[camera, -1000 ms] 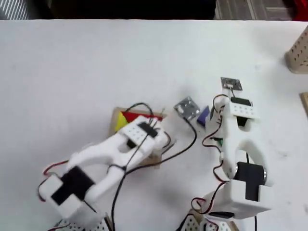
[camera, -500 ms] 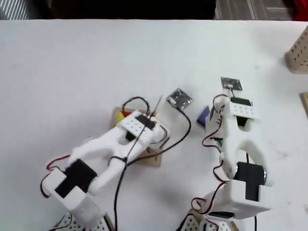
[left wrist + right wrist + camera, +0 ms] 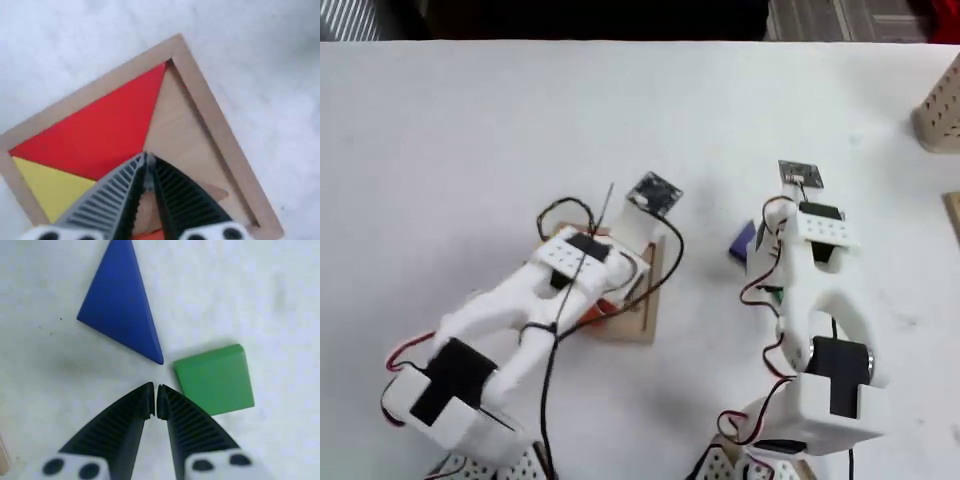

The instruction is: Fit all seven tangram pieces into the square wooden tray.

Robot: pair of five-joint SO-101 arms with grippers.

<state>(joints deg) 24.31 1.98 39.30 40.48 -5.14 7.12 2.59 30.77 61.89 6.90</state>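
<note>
Left end effector (image 3: 148,162) closed above tray (image 3: 210,107), right (image 3: 154,392) closed

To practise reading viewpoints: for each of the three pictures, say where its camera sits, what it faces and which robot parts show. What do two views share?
High: fixed above the table, looking down; left arm and right arm show.
Left wrist: on that wrist, looking past its shut jaws into the tray, at the red piece and yellow piece.
Right wrist: likewise, past its shut jaws at the blue triangle and green square.
Shared: high and right wrist both show the blue triangle.
</note>
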